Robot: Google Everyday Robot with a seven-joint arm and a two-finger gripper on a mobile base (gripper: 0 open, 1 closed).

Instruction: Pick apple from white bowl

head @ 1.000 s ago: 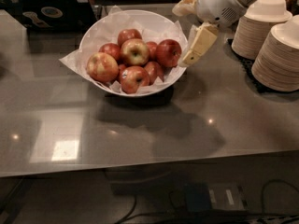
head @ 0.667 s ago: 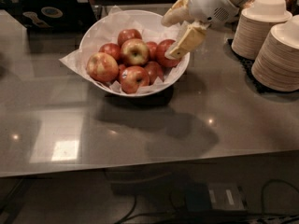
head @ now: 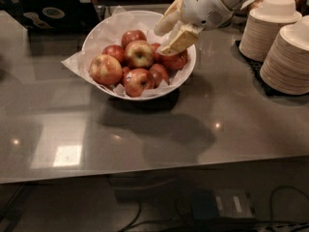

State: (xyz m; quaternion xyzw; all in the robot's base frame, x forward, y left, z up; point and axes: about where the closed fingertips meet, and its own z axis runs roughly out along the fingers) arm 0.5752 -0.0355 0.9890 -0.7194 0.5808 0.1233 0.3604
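The white bowl [head: 94, 36], lined with crinkled white paper, stands at the back middle of the grey table and holds several apples. The apple [head: 139, 53] with the pale yellow-green patch around its stem lies on top in the middle of the pile. My gripper [head: 172, 32] reaches in from the upper right and hangs over the bowl's right side, just above a dark red apple [head: 175, 60]. Its cream fingers [head: 181, 39] are spread apart and hold nothing. It is a little to the right of the apple with the pale patch and touches none of the fruit.
Two tall stacks of cream disposable bowls [head: 268, 29] [head: 291, 57] stand at the right on a black mat [head: 251, 58]. A dark laptop [head: 48, 13] sits at the back left. The table's front edge [head: 154, 170] runs across the lower view.
My gripper has moved left, from outside the bowl's right rim to over the apples on the bowl's right side. The apples have not moved.
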